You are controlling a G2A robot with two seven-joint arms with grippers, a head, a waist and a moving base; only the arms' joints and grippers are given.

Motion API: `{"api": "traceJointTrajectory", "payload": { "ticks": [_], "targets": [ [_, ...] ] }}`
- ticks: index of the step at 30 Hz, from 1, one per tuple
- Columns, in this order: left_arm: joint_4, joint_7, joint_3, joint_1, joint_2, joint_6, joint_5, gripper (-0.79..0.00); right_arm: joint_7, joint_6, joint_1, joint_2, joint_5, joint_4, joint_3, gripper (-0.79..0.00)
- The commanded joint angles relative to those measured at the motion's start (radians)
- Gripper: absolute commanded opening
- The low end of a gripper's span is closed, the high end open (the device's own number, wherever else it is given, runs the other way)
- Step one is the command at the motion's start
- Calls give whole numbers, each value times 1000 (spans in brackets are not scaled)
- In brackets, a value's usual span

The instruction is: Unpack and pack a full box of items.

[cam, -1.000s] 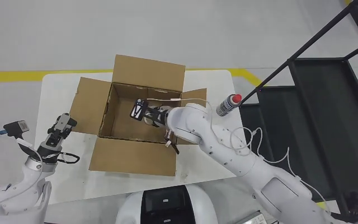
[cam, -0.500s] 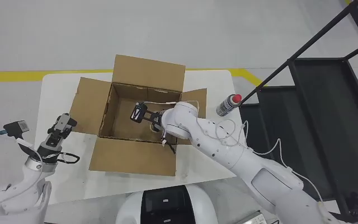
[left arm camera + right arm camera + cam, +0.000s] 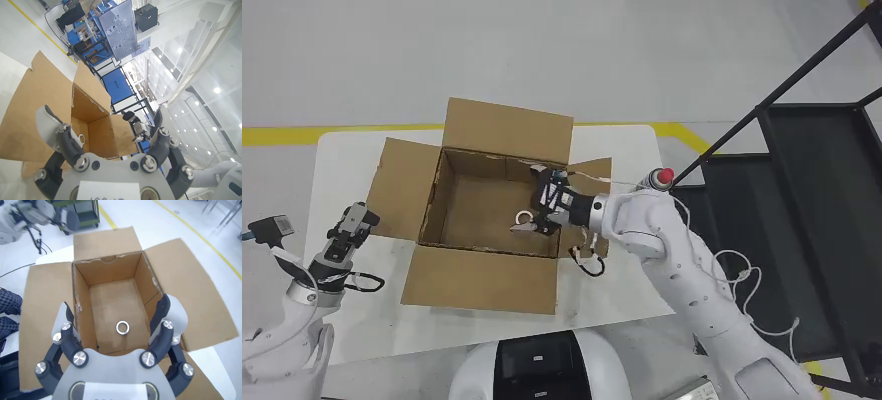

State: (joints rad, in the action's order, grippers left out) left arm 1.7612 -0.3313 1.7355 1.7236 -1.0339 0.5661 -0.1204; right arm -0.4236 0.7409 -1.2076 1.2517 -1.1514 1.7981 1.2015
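Where the cardboard box [image 3: 482, 215] stands on the white table [image 3: 342, 165] with all four flaps folded outward, you see one small metal ring [image 3: 122, 327] lying flat on its brown floor, nearer the wall on the robot's right-hand side than the opposite wall. Your right gripper [image 3: 115, 303] hangs over the box's interior just inside that same wall, tilted down toward the floor. Its two fingers [image 3: 66, 315] are spread wide and grasp nothing. In the right wrist view the ring lies on the floor below the gap between them, touched by neither. Your left gripper [image 3: 354, 222] sits outside the box, above the table, just beyond the outer edge of the flap on the robot's left. Its fingers are likewise spread wide with nothing between them. It faces the box, so the left wrist view looks across that flap into the interior, where the ring shows on the floor and the right gripper shows beyond it. A spray can with a red cap [image 3: 662, 179] rests on the table just past the flap on the box's right side, partly behind the right arm.
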Motion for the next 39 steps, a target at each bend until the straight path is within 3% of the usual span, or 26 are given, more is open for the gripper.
{"api": "traceJointTrajectory", "payload": {
  "ticks": [1,5,9,17,30,39],
  "targets": [
    [0,0,0,0,0,0,0,0,67,66,-111,-21,-25,72,127,0],
    [0,0,0,0,0,0,0,0,136,105,-262,-47,-66,140,304,0],
    [0,0,0,0,0,0,0,0,150,112,-365,-62,-77,173,412,0],
    [0,0,0,0,0,0,0,0,98,60,-489,-74,-34,158,488,0],
    [0,0,0,0,0,0,0,0,-185,-161,-423,-78,-95,1,390,0],
    [0,0,0,0,0,0,0,0,-218,-228,-341,-74,-42,-171,327,0]
  ]
}}
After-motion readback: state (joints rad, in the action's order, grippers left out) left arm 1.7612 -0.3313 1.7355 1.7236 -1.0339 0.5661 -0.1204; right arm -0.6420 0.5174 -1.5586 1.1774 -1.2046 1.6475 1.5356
